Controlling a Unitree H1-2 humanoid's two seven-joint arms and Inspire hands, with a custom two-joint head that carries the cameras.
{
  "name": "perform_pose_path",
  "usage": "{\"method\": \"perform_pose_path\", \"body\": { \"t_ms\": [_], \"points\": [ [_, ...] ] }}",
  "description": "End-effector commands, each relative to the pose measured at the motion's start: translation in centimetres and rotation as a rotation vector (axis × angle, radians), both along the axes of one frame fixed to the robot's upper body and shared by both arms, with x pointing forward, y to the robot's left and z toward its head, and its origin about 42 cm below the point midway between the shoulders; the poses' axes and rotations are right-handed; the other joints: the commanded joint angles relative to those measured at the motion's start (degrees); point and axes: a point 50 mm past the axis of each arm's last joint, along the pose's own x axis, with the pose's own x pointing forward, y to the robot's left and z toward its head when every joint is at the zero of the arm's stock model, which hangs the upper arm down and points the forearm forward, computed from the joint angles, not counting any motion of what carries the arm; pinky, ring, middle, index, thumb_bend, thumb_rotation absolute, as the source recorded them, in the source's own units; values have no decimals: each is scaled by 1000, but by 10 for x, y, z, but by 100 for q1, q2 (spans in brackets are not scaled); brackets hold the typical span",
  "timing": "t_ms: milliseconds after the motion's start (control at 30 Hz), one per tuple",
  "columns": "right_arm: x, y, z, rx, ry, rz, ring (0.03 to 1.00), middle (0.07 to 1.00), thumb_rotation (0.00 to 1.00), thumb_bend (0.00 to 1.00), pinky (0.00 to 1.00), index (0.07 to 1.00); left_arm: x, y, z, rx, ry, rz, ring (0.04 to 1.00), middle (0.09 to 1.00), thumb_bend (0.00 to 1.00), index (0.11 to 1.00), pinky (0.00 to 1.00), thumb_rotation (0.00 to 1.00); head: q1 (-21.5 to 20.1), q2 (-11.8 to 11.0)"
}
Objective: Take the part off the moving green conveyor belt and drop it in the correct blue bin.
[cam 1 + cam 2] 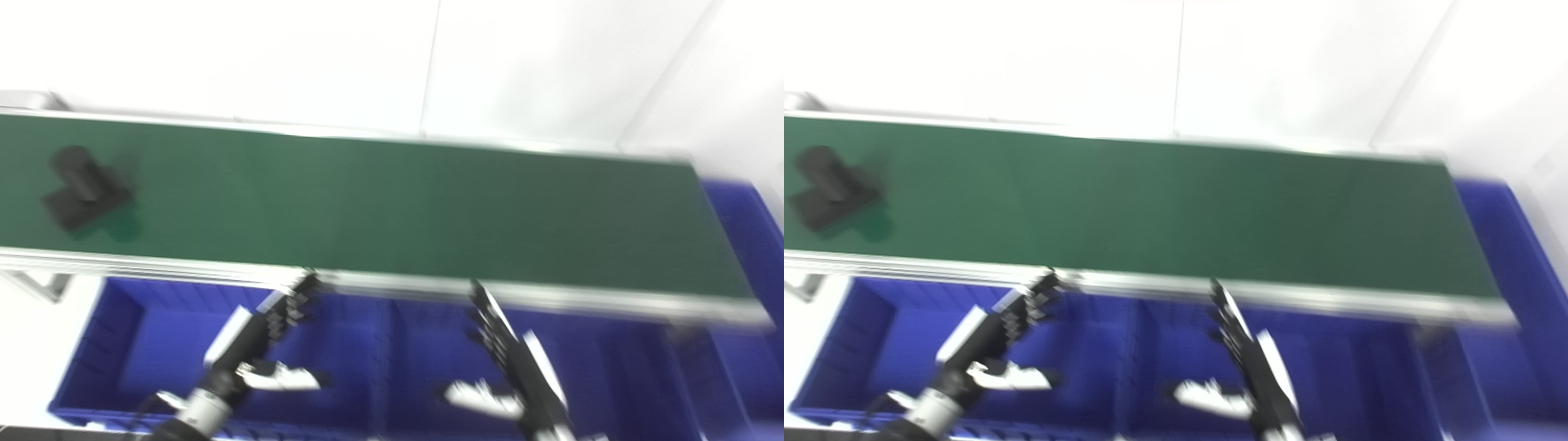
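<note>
Left hand (263, 343), right hand (511, 367) — both open.

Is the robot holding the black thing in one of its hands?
No, the black part lies on the green belt, far from the open left hand and right hand.

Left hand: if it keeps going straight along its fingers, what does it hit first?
Likely the near metal rail of the green conveyor belt. The left hand is open above the blue bin, its fingertips already at that rail. The image is blurred, so depth is uncertain.
</note>
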Motion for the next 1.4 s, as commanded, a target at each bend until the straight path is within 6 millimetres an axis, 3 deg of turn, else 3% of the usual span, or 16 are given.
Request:
{"method": "perform_pose_path", "body": {
  "t_ms": [0, 167, 333, 567, 967, 1133, 1367],
  "points": [
    [-1, -7, 5, 14, -63, 12, 969, 996, 233, 839, 895, 1000, 3, -9, 6, -15, -70, -7, 883, 921, 825, 915, 819, 61, 281, -178],
    [-3, -14, -1, 17, -50, 12, 997, 1000, 195, 803, 941, 1000, 3, -17, 1, -6, -61, -1, 874, 911, 884, 888, 792, 52, 582, -388],
    [-3, -16, -8, 35, -43, 1, 1000, 1000, 137, 769, 996, 1000, 4, -21, -1, -11, -78, 6, 859, 900, 917, 874, 773, 42, 605, -488],
    [-3, -19, -16, 24, -80, 0, 1000, 1000, 99, 755, 991, 1000, 5, -23, -5, -14, -82, 1, 859, 901, 928, 872, 767, 48, 604, -656],
    [-2, -18, -17, 3, -63, -27, 994, 1000, 7, 761, 959, 1000, 8, -23, -10, -13, -76, -4, 858, 901, 941, 879, 764, 49, 632, -705],
    [-3, -18, -15, -7, -65, -28, 999, 1000, 2, 759, 969, 1000, 9, -24, -10, -10, -78, -6, 856, 899, 946, 878, 764, 52, 598, -704],
    [-4, -18, -15, -2, -71, -34, 973, 995, 72, 780, 920, 1000, 8, -24, -9, -4, -83, -6, 858, 902, 941, 880, 760, 57, 549, -683]
  ]
}}
